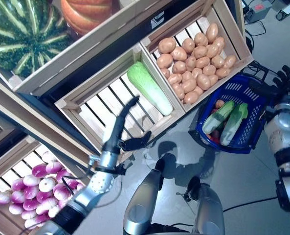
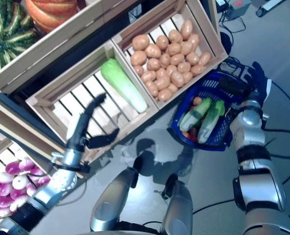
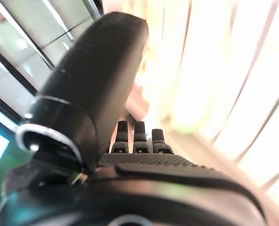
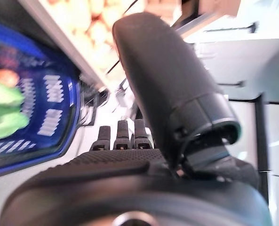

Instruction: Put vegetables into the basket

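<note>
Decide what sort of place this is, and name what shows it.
Probably a greengrocer's stall or mock shop: slatted wooden crates displaying potatoes, purple turnips and squash, plus a blue shopping basket.

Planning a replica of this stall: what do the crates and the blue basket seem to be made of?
The crates look like pale unfinished wood: slatted floors, plank walls and visible grain, no paint. The blue basket looks like moulded plastic: glossy, uniform colour, with regular perforated walls. Its black handle near the right hand could be plastic or coated metal; that stays unclear.
</note>
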You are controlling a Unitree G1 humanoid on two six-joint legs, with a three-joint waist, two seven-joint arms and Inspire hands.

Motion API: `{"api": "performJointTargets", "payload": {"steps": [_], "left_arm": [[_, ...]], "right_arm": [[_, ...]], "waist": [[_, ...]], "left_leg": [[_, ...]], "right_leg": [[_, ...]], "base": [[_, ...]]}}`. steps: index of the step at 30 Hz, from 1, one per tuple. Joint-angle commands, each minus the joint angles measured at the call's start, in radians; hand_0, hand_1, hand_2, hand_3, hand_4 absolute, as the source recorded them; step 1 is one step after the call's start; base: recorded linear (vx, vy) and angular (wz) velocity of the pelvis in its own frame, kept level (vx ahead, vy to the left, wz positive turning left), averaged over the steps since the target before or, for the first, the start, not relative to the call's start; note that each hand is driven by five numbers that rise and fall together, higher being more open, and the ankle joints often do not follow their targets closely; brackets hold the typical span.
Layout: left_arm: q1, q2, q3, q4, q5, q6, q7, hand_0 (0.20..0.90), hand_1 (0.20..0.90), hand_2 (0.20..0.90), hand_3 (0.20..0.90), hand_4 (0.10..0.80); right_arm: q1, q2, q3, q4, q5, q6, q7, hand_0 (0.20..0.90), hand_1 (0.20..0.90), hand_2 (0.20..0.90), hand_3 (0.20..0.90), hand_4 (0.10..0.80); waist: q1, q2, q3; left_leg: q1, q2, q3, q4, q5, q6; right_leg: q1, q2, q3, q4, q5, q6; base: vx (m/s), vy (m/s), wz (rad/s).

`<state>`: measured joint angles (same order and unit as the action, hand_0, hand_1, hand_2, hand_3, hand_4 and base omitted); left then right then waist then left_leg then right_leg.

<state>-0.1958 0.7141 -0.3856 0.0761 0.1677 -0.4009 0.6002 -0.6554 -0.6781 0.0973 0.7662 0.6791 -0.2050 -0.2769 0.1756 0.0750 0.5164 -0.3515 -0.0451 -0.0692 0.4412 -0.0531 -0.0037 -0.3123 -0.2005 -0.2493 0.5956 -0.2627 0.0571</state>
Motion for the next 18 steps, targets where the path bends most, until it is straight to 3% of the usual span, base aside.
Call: {"api": "performJointTargets", "payload": {"steps": [1, 3, 9, 18], "left_arm": [[-0.069, 0.067, 0.081, -0.066, 0.177, 0.072, 0.131, 0.9, 0.9, 0.9, 0.9, 0.8], [-0.121, 0.126, 0.083, -0.014, 0.241, 0.151, 0.15, 0.9, 0.9, 0.9, 0.9, 0.8], [-0.183, 0.199, 0.066, 0.131, 0.333, 0.274, 0.139, 0.9, 0.9, 0.9, 0.9, 0.8], [-0.391, 0.231, -0.152, 0.377, 0.382, 0.396, 0.003, 0.9, 0.9, 0.9, 0.9, 0.8]], "right_arm": [[0.094, 0.029, -0.004, -0.084, 0.007, -0.12, 0.071, 0.9, 0.9, 0.9, 0.9, 0.8], [0.192, 0.079, 0.028, -0.148, -0.032, -0.117, 0.087, 0.9, 0.9, 0.9, 0.9, 0.8], [0.347, 0.117, 0.055, -0.237, -0.02, -0.096, 0.165, 0.9, 0.9, 0.9, 0.9, 0.8], [0.27, 0.092, 0.098, -0.207, 0.001, -0.05, 0.184, 0.9, 0.9, 0.9, 0.9, 0.8]], "waist": [[-0.046, -0.024, -0.106], [-0.074, -0.032, -0.107], [-0.133, -0.036, -0.111], [-0.198, -0.034, -0.071]], "left_leg": [[-0.012, 0.007, 0.026, 0.002, 0.036, 0.006], [-0.001, 0.014, 0.04, -0.008, 0.03, 0.008], [0.023, 0.024, 0.072, -0.034, 0.036, 0.01], [-0.009, 0.028, 0.121, -0.011, 0.033, 0.014]], "right_leg": [[0.056, 0.043, 0.011, -0.127, 0.161, -0.094], [0.055, 0.043, 0.025, -0.133, 0.169, -0.087], [0.05, 0.047, 0.061, -0.16, 0.193, -0.075], [-0.017, 0.048, 0.116, -0.139, 0.214, -0.06]], "base": [[0.016, 0.067, -0.11], [0.016, 0.082, -0.13], [0.012, 0.089, -0.21], [-0.037, 0.078, -0.19]]}}
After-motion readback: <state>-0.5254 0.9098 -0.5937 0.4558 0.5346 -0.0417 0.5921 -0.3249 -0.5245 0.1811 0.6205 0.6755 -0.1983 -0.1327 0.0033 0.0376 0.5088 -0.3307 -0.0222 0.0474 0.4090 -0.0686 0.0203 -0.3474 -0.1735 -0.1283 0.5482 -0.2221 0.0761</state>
